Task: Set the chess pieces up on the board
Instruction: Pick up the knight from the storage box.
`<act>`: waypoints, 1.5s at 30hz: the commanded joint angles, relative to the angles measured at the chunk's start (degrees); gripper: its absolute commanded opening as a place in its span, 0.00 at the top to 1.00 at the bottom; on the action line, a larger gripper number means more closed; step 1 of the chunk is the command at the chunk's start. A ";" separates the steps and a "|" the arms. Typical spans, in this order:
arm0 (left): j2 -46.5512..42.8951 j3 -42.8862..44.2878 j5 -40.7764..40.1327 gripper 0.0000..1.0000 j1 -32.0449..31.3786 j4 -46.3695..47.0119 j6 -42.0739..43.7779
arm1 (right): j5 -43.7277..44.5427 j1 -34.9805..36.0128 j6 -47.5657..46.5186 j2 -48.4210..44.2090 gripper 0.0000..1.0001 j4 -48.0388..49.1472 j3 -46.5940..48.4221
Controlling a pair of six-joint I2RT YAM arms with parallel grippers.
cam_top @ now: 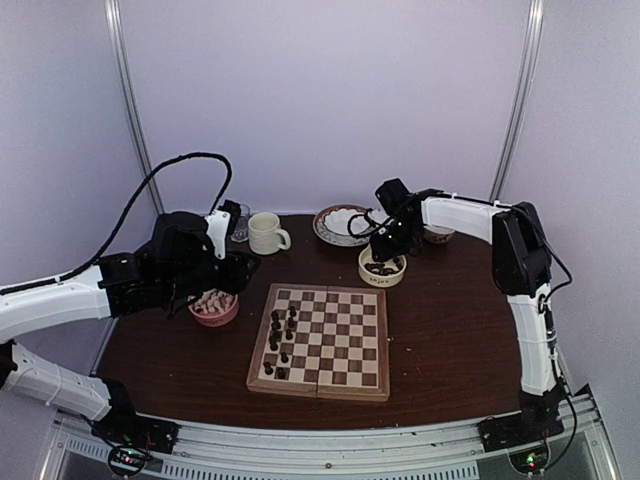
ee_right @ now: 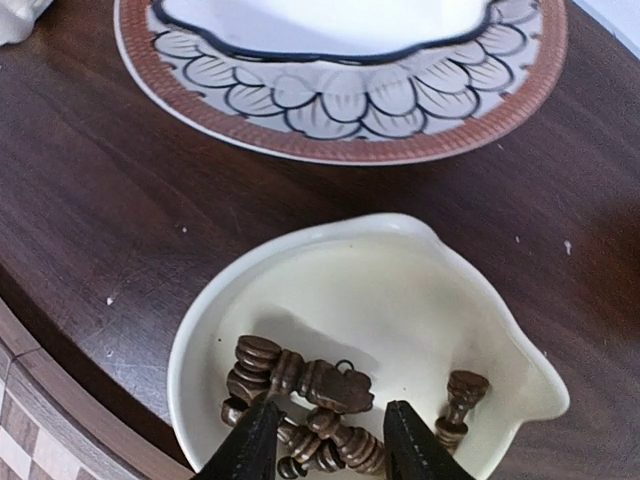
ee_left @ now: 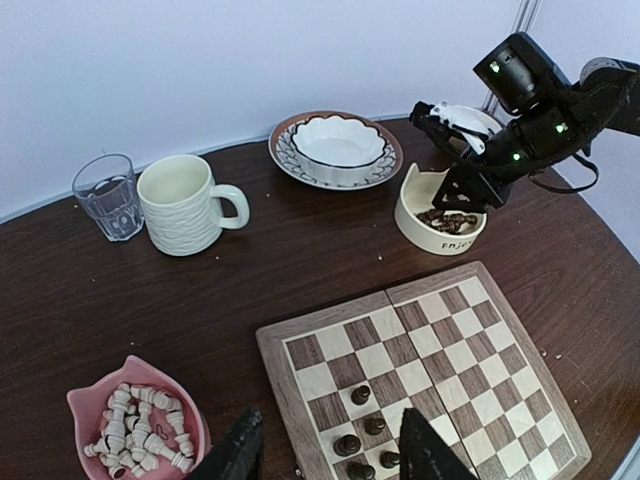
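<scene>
Dark pieces (ee_right: pixel 310 385) lie heaped in the bowl (ee_right: pixel 400 290); a few stand on the board (cam_top: pixel 340 345). The right gripper (ee_right: pixel 330 450) sits half open astride the heap, and we see nothing clamped. The left gripper (ee_left: pixel 335 455) hangs parted and empty. The pieces look light, hard and slippery, so we would pinch one across its stem.

Overhead and left-wrist views both overlook the board (cam_top: pixel 340 345).

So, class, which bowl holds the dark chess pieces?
The cream spouted bowl under the right gripper; the pink bowl holds pale pieces, the scalloped bowl none.
</scene>
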 commanded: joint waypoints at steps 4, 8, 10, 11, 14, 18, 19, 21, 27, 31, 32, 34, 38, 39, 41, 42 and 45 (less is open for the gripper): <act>1.40 -0.15 -0.92 0.53 0.23 2.82 1.20 | -7.40 -1.43 -9.36 0.62 0.58 7.48 -1.88; 1.87 0.12 -0.83 0.53 0.23 2.63 1.28 | -10.06 -1.65 -12.26 2.20 0.56 5.79 -0.10; 1.90 0.15 -0.83 0.53 0.23 2.52 1.29 | -10.81 -1.82 -12.62 2.87 0.57 5.21 0.21; 1.88 0.13 -0.82 0.53 0.23 2.52 1.29 | -12.05 -2.10 -12.58 2.94 0.57 5.21 0.15; 1.73 0.13 -0.55 0.53 0.23 2.52 1.27 | -15.01 -2.37 -12.36 3.34 0.58 4.25 0.55; 2.01 -0.36 -1.30 0.53 0.23 3.07 1.46 | -14.60 -2.61 -12.69 3.53 0.60 3.43 0.55; 2.10 -0.47 -1.35 0.53 0.23 3.15 1.46 | -14.63 -2.68 -12.74 3.74 0.61 3.15 0.66; 2.30 -0.41 -1.16 0.53 0.24 3.16 1.46 | -14.42 -2.72 -13.24 4.40 0.62 1.10 1.66; 2.18 -0.22 -1.34 0.53 0.28 2.97 1.63 | -11.20 -2.72 -14.82 6.56 0.60 -2.90 4.48; 1.91 -0.31 -1.35 0.53 0.23 2.97 1.64 | -8.34 -2.72 -14.78 6.99 0.59 -3.19 4.85; 1.84 -0.39 -1.32 0.53 0.23 2.98 1.56 | -7.67 -2.72 -14.70 6.98 0.59 -3.22 4.93; 1.88 -0.32 -1.18 0.53 0.23 2.96 1.55 | -6.16 -2.72 -14.55 7.11 0.60 -3.20 4.98; 2.11 -0.22 -0.85 0.53 0.23 2.95 1.55 | -2.60 -2.72 -15.09 7.41 0.62 -3.52 5.07; 2.18 -0.22 -0.84 0.53 0.27 2.95 1.55 | -1.84 -2.72 -15.18 7.34 0.62 -3.55 5.03; 2.21 -0.22 -0.75 0.53 0.25 2.93 1.55 | -1.09 -2.72 -15.46 7.39 0.63 -3.79 5.11; 2.23 -0.15 -0.75 0.53 0.23 2.88 1.55 | -0.95 -2.68 -15.45 7.49 0.63 -3.79 5.24; 2.23 -0.14 -0.74 0.53 0.24 2.78 1.63 | -2.55 -2.72 -14.91 8.01 0.65 -3.20 5.65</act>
